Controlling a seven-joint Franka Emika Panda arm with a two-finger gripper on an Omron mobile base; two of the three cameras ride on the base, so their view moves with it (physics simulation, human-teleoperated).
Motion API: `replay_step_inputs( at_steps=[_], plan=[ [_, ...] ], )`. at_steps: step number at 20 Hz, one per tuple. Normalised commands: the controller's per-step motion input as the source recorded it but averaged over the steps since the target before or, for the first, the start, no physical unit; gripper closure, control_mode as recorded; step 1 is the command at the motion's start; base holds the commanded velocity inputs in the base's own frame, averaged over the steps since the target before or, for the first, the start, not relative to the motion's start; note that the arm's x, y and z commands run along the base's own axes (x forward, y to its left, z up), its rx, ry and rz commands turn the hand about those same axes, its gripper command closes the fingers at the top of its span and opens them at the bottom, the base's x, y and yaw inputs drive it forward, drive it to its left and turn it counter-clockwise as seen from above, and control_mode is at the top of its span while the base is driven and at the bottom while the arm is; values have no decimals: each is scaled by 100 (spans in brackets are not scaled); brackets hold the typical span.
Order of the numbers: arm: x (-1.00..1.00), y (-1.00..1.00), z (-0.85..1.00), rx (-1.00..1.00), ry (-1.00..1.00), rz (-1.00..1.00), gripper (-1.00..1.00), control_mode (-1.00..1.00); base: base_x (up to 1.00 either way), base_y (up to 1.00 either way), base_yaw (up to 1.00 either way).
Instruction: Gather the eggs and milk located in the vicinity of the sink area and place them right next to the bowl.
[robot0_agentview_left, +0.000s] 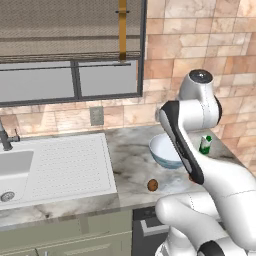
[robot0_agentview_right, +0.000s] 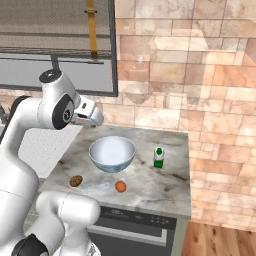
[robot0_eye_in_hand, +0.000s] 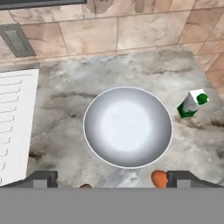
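Gripper (robot0_eye_in_hand: 112, 179) spread wide, holding nothing, hovering above wide glossy pale blue-white bowl (robot0_eye_in_hand: 127, 127). Dark brown egg (robot0_agentview_right: 76, 181), orange-brown egg (robot0_agentview_right: 120, 186) and green-white milk carton (robot0_agentview_right: 159, 157) all near bowl on marble surface (robot0_agentview_right: 150, 185) (task apparently near complete).

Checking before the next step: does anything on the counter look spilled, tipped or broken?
Nothing stands out. The milk carton stands upright, the bowl sits level, and both eggs lie whole on the counter.
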Motion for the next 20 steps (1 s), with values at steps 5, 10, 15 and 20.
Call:
replay_step_inputs(
  at_steps=[5, 10, 15, 20],
  plan=[
    [-3, 2, -14, 0, 6, -5, -100, -100, 0, 0, 0],
    [-5, 4, -15, 3, 12, -1, -100, -100, 0, 0, 0],
    [-6, 10, -17, 7, 14, 0, -100, -100, 0, 0, 0],
    [-6, 13, -17, 10, 13, -1, -100, -100, 0, 0, 0]
  ],
)
